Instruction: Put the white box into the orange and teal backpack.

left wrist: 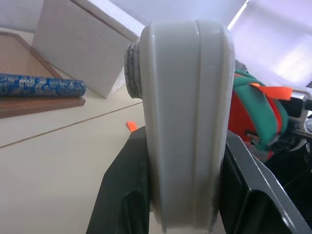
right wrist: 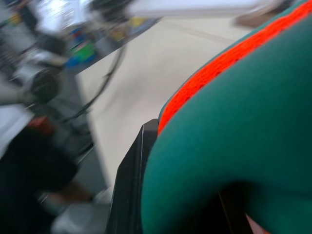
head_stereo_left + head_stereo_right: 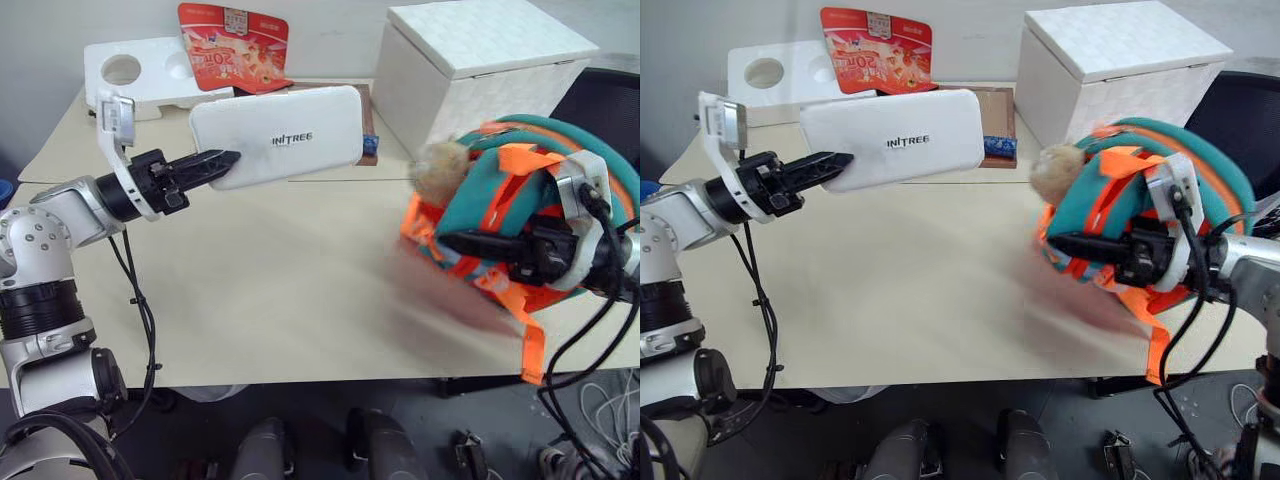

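The white box (image 3: 278, 135) is held by its end in the left gripper (image 3: 222, 165), raised above the table (image 3: 260, 300). Right of it, the orange and teal backpack (image 3: 520, 200) is clamped by the right gripper (image 3: 452, 242), lifted off the table.

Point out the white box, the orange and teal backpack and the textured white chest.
white box (image 3: 285, 135), left eye view, its top face.
orange and teal backpack (image 3: 1215, 165), right eye view, its teal upper curve.
textured white chest (image 3: 480, 40), left eye view, its lid.

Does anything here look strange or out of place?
Nothing looks spilled or broken. The left gripper holds the white box in the air by one end, and the right gripper has the orange and teal backpack.
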`<act>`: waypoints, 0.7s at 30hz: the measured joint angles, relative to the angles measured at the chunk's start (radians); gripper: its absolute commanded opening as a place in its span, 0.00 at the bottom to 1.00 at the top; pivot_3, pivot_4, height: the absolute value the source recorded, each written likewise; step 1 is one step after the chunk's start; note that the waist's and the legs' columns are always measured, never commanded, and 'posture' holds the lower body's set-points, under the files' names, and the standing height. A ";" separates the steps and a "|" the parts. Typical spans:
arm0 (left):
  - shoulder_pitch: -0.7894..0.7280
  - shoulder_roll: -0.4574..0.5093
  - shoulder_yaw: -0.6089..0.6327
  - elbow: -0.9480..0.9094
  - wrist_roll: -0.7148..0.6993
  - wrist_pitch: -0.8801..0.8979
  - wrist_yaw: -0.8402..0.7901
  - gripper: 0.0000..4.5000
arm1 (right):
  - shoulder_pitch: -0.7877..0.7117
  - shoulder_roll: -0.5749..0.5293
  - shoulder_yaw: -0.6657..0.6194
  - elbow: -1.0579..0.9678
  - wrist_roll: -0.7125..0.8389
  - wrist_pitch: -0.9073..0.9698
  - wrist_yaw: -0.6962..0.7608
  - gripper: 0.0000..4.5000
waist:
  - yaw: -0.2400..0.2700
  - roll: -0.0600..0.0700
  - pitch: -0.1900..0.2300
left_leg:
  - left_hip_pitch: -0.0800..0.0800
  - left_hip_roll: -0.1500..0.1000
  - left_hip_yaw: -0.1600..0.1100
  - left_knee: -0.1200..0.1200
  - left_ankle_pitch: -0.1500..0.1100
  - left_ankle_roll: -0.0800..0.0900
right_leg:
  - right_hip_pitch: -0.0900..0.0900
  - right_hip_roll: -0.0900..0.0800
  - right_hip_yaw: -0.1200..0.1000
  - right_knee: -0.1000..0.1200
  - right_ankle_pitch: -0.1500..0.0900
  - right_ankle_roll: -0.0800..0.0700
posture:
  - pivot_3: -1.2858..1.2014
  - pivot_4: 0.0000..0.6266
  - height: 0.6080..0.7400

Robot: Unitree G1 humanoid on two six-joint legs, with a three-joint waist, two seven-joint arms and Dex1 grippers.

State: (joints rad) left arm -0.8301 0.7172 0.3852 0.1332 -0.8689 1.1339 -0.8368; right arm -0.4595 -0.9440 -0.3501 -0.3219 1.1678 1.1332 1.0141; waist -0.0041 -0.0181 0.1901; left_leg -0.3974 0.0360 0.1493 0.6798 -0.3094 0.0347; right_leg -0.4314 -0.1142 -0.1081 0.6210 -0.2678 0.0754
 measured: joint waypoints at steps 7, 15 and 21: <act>-0.042 0.028 -0.009 0.006 -0.024 -0.026 -0.102 0.29 | 0.005 -0.150 0.033 -0.021 0.049 0.032 0.229 0.01 | 0.007 0.000 0.000 | -0.001 -0.003 -0.001 0.001 -0.001 0.002 | 0.000 -0.002 -0.001 -0.001 0.000 0.001 | 0.52 0.24 1.00; -0.054 -0.004 -0.222 -0.034 0.066 -0.178 -0.229 0.29 | 0.046 -0.187 0.051 0.012 0.021 0.022 0.312 0.01 | 0.013 -0.001 0.000 | -0.002 -0.003 -0.001 0.002 0.000 0.001 | -0.001 -0.002 -0.001 -0.001 0.000 0.001 | 0.52 0.24 1.00; -0.106 0.025 -0.341 -0.012 0.169 -0.313 -0.379 0.29 | 0.078 -0.191 0.051 0.016 -0.029 -0.019 0.332 0.01 | 0.011 -0.001 0.000 | -0.002 -0.003 -0.001 0.002 0.000 0.001 | -0.002 -0.002 -0.001 -0.001 0.000 0.000 | 0.52 0.24 1.00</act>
State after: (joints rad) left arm -0.9363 0.7424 0.0440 0.1214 -0.7001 0.8207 -1.2156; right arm -0.3813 -1.1348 -0.2994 -0.3060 1.1384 1.1139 1.3461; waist 0.0072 -0.0189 0.1905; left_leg -0.3996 0.0331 0.1487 0.6818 -0.3098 0.0361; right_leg -0.4332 -0.1166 -0.1088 0.6195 -0.2675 0.0758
